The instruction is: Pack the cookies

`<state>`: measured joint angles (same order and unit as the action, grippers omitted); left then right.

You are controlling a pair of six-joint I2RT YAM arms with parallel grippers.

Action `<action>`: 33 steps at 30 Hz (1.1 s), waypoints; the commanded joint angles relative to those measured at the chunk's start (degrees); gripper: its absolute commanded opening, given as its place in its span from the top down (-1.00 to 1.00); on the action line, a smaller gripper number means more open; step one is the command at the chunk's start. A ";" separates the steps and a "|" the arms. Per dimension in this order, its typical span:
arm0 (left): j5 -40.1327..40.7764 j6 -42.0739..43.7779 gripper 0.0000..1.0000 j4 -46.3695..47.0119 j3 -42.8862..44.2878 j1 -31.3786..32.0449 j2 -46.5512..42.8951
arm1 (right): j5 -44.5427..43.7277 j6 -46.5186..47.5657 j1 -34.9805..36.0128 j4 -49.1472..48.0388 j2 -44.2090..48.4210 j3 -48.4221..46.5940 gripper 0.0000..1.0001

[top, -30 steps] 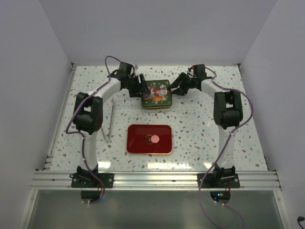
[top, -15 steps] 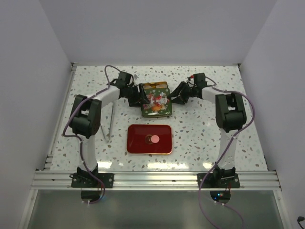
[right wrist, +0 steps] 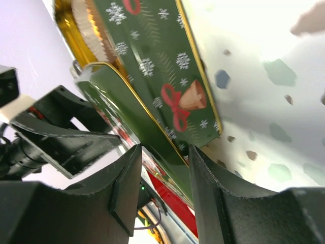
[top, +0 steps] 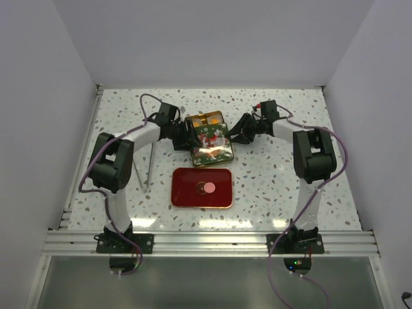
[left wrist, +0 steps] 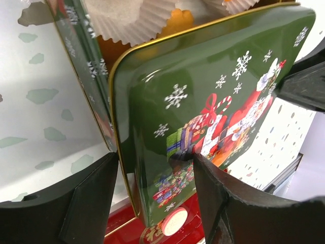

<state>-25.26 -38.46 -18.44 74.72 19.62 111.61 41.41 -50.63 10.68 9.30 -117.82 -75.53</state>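
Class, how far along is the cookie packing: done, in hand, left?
Done: orange cookies appear to sit among paper cups in the tin. In hand: left gripper and right gripper grip the lid, offset so the tin's far end is exposed. Left: the pink cookie lies on the red tray, unpacked; the lid is not seated.

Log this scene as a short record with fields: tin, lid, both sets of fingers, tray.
tin: green rectangular metal tin, far end uncovered, white paper cups inside
lid: green gold-rimmed lid, offset nearward, covering most of tin
left fingers: gripping lid's left edge
right fingers: gripping lid's right edge
tray: red rectangular tray, pink round cookie on it
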 commanded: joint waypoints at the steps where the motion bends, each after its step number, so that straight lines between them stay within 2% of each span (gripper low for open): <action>1: -2.43 -1.53 -0.31 3.15 2.71 1.39 -2.10 | 1.31 0.45 1.72 1.33 -0.04 -6.11 0.12; 12: -1.64 -3.02 -0.30 -1.78 7.02 1.39 -2.72 | 1.83 0.45 1.80 5.03 -0.13 -10.17 0.15; 20: -2.78 -4.34 -0.28 -3.54 7.38 1.48 -2.71 | 2.27 -0.17 1.98 3.36 0.92 -5.34 0.16; 24: -3.92 -5.22 -0.28 -3.27 6.58 1.48 -3.33 | 2.27 0.62 1.89 4.32 1.89 -4.02 0.03; 33: -4.01 -6.63 -0.28 -2.75 2.63 3.32 -4.47 | 2.54 0.27 2.33 2.83 3.74 2.31 0.02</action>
<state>-24.80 -42.06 -24.84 78.13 20.51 111.22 41.01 -50.00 11.14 12.49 -117.30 -74.56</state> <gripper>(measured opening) 0.643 0.493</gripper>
